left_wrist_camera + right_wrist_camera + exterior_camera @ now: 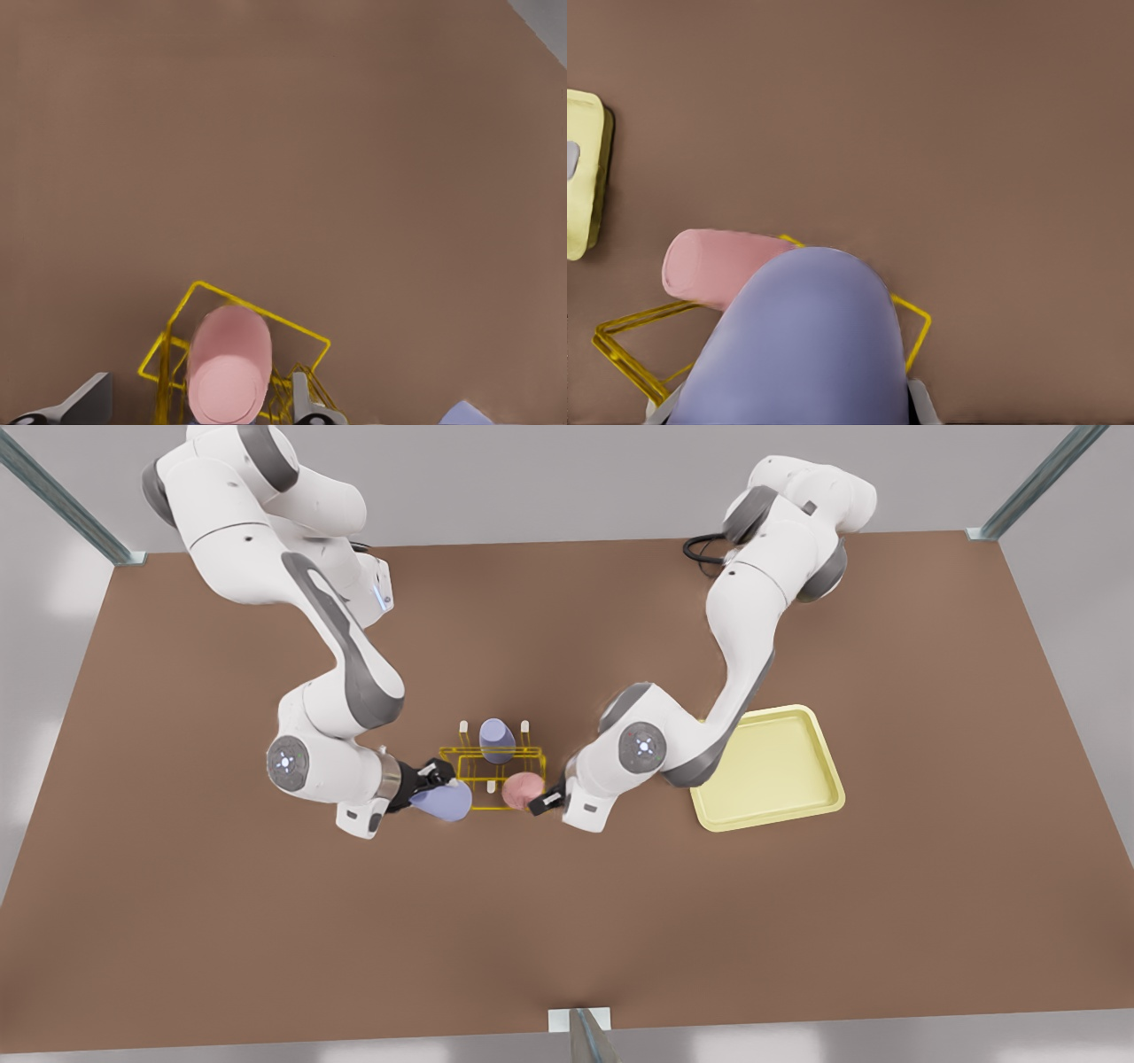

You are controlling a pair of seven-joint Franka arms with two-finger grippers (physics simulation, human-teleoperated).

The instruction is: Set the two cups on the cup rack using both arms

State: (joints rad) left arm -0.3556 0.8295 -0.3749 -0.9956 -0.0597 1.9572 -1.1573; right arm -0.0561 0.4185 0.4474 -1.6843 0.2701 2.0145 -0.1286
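Spanning the brown table [266, 921], two white arms are bent toward the yellow rack [493, 778]. A pale tray [769, 769] lies at the front view's right. The right gripper [440, 781] is clamped on a lavender cup [443, 802] at the rack's edge. The left gripper [546, 799] is spread around the pink cup [523, 789] on the rack. Another lavender cup [496, 739] is seated there.

Even, soft light; faint shadows
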